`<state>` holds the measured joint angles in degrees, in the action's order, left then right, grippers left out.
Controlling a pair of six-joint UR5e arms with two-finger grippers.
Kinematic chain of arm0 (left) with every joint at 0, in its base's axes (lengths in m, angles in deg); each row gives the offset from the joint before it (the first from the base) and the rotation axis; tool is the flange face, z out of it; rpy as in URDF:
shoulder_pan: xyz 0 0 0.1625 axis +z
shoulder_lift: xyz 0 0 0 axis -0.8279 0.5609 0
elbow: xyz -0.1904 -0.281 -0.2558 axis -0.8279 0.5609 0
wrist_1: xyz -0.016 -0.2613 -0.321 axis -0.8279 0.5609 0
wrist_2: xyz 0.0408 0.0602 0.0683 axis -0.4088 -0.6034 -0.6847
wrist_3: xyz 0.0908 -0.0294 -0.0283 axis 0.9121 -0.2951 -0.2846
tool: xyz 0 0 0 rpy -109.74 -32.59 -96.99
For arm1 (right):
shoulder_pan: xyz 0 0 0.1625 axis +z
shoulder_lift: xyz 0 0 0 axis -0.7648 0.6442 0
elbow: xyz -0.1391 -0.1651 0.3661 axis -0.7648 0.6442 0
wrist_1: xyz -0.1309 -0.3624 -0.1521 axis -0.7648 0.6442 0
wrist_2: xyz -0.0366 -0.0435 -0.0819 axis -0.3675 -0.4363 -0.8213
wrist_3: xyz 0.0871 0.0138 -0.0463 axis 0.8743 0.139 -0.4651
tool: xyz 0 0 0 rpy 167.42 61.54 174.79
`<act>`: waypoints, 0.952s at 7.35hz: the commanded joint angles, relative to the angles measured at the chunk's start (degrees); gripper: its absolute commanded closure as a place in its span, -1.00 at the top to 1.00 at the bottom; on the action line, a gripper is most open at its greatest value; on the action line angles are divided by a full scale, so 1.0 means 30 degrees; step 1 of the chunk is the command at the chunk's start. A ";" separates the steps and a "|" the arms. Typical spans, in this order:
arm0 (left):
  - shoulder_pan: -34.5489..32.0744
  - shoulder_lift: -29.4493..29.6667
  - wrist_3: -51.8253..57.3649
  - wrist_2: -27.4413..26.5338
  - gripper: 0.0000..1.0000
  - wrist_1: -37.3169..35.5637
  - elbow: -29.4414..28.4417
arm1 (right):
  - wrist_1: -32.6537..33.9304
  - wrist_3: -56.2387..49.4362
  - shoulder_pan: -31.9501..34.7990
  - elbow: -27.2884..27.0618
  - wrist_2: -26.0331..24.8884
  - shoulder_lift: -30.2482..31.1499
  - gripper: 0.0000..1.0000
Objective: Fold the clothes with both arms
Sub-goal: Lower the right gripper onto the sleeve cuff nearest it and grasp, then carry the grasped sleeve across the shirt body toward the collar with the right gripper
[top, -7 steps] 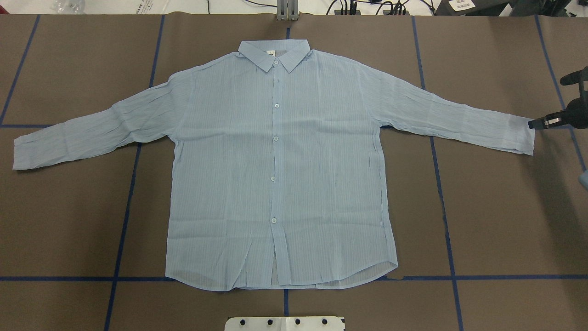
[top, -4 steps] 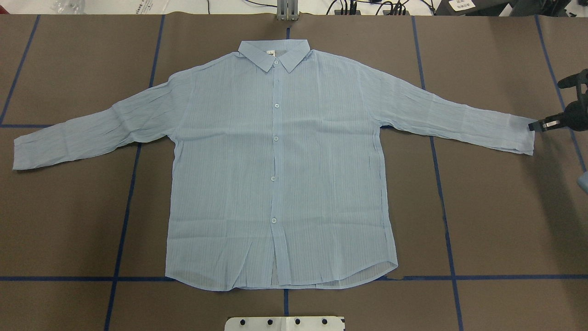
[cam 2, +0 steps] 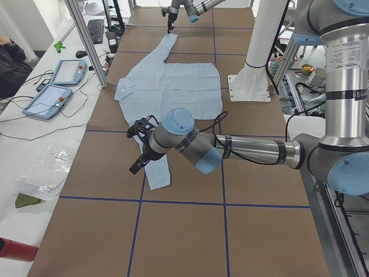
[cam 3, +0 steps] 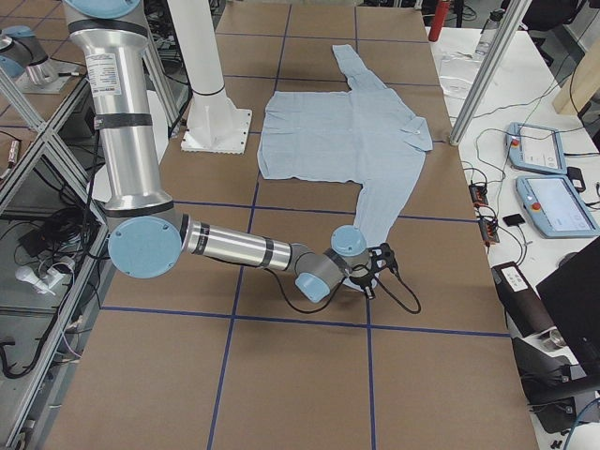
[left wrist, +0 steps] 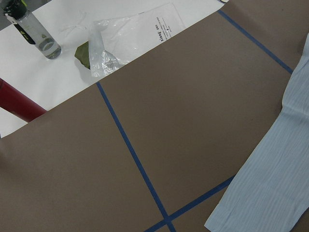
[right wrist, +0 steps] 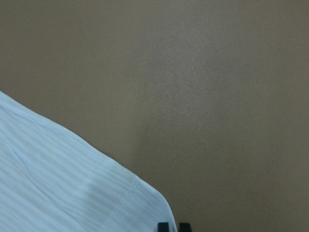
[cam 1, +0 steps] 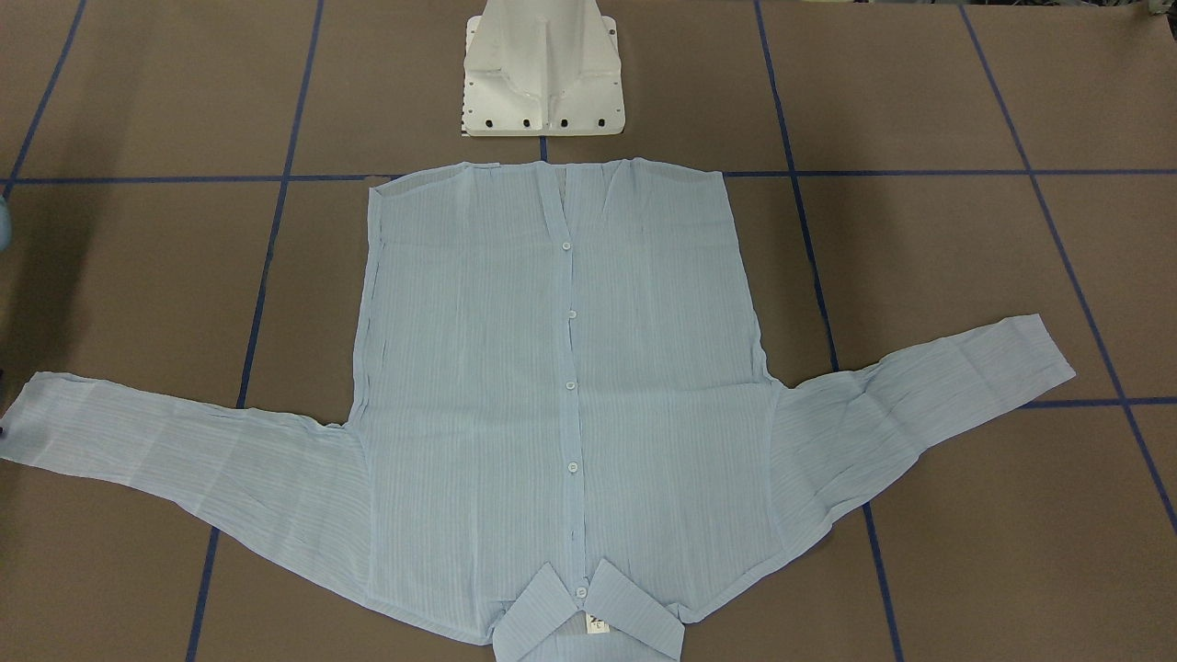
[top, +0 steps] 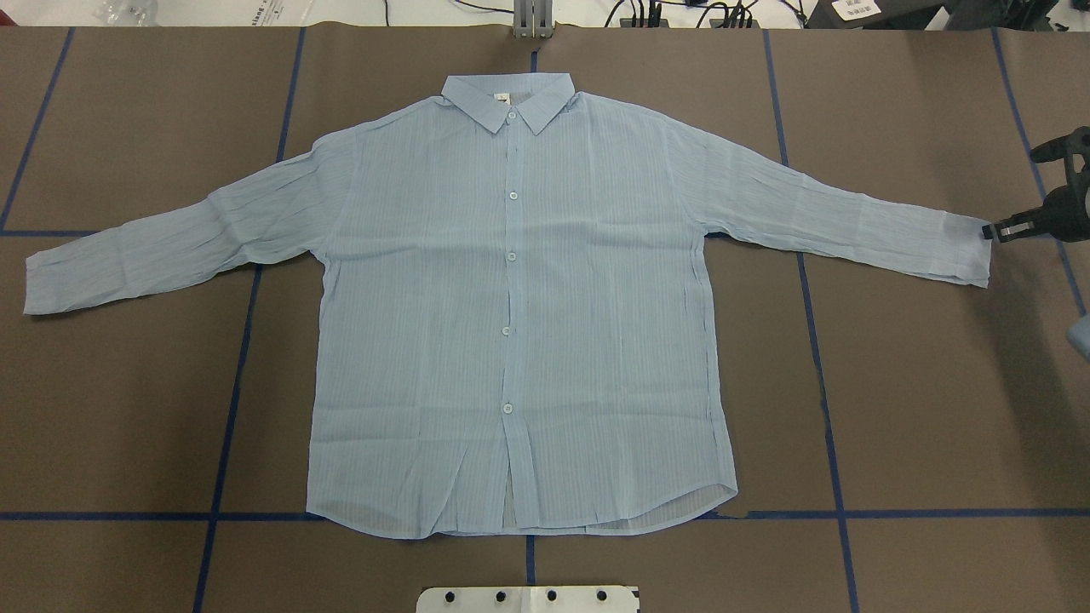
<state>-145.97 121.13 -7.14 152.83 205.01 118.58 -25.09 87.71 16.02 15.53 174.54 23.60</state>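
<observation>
By the right edge of the brown table point(top: 920, 383), my right gripper point(top: 990, 231), jaws narrow, may shove the sheer blue striped shirt point(top: 511, 298) cuff askew; left gripper point(cam 2: 136, 167) jaws, can't tell.

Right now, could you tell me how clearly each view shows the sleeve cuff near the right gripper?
Overhead exterior: sharp; the right gripper is at the shirt cuff, and a soft arm shadow darkens the table beside it. Right wrist-mounted: very close and soft, fingertips cropped at the bottom edge.
</observation>
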 commanded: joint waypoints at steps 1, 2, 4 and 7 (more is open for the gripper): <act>0.0000 -0.0001 -0.0007 -0.0010 1.00 0.0000 0.0025 | 0.0000 0.0119 0.0032 -0.0562 0.0044 -0.0007 -1.00; 0.0000 -0.0001 -0.0007 -0.0010 1.00 0.0000 0.0025 | 0.0174 0.0293 0.0119 -0.1436 0.0073 -0.0007 -1.00; 0.0000 -0.0001 -0.0007 0.0019 1.00 0.0000 0.0025 | 0.1280 0.2742 0.0120 -0.3658 0.0073 -0.0182 -1.00; 0.0000 -0.0001 -0.0007 0.0019 1.00 0.0000 -0.0004 | 0.8762 0.5584 -0.0083 -0.9746 -0.0597 -0.1551 -1.00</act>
<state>-145.97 121.12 -7.16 152.82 205.01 118.58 -8.51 100.08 16.22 -6.30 173.83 21.40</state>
